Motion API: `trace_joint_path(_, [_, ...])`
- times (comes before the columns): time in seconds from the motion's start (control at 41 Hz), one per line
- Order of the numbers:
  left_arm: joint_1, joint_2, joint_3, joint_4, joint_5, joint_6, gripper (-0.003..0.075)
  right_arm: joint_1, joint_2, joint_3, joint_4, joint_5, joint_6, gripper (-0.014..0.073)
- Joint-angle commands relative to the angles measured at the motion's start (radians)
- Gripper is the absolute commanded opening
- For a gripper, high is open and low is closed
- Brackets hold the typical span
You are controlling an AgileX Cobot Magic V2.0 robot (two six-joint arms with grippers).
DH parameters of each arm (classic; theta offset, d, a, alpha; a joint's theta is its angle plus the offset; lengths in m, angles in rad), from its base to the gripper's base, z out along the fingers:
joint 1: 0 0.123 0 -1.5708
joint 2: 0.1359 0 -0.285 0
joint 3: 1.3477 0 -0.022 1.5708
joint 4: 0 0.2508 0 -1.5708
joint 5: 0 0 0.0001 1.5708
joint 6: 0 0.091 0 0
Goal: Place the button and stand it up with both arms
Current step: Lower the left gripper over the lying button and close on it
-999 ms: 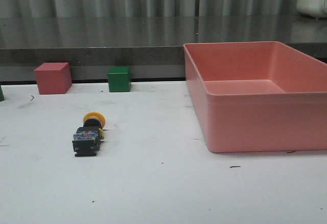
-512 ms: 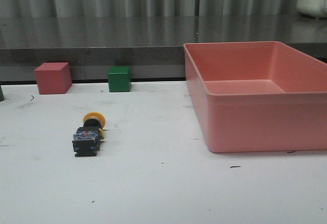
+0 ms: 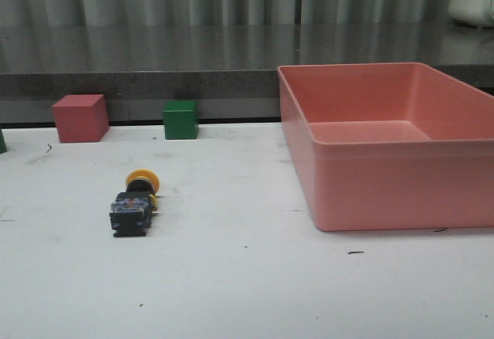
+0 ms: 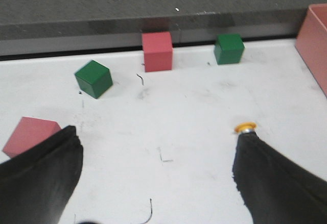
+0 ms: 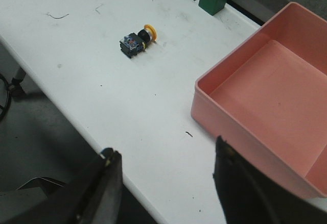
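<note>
The button (image 3: pixel 134 201) lies on its side on the white table, left of centre, yellow cap pointing away and dark square base toward me. It also shows in the right wrist view (image 5: pixel 137 40). In the left wrist view only its yellow cap (image 4: pixel 245 127) peeks past one finger. My left gripper (image 4: pixel 156 155) is open and empty above the table. My right gripper (image 5: pixel 166 165) is open and empty, high above the table's near edge, far from the button. Neither arm shows in the front view.
A large pink bin (image 3: pixel 390 142) stands at the right. A red cube (image 3: pixel 79 117) and a green cube (image 3: pixel 181 119) sit by the back ledge. In the left wrist view another green cube (image 4: pixel 93 78) and a pink block (image 4: pixel 29 134) lie near the left gripper.
</note>
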Motion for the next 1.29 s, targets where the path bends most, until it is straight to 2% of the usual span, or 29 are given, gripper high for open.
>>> trace_joint_path(0.0, [-0.065, 0.070, -0.067, -0.009, -0.004, 0.020, 0.0582, -0.005, 0.001, -0.022, -0.013, -0.060, -0.011, 0.0423])
trace_joint_path(0.268, [-0.261, 0.308, -0.122, -0.009, 0.018, 0.022, 0.0583, -0.005, 0.001, -0.022, -0.013, -0.059, -0.011, 0.0423])
trace_joint_path(0.463, [-0.351, 0.517, -0.192, -0.009, 0.028, 0.022, 0.0583, -0.005, 0.001, -0.022, -0.013, -0.059, -0.011, 0.0423])
trace_joint_path(0.926, [-0.354, 0.969, -0.478, 0.000, 0.160, -0.203, 0.0587, -0.005, 0.001, -0.022, -0.013, -0.059, -0.011, 0.0423])
trace_joint_path(1.267, [-0.354, 1.160, -0.587, 0.063, 0.153, -0.367, 0.0587, -0.005, 0.001, -0.022, -0.013, -0.059, -0.011, 0.0423])
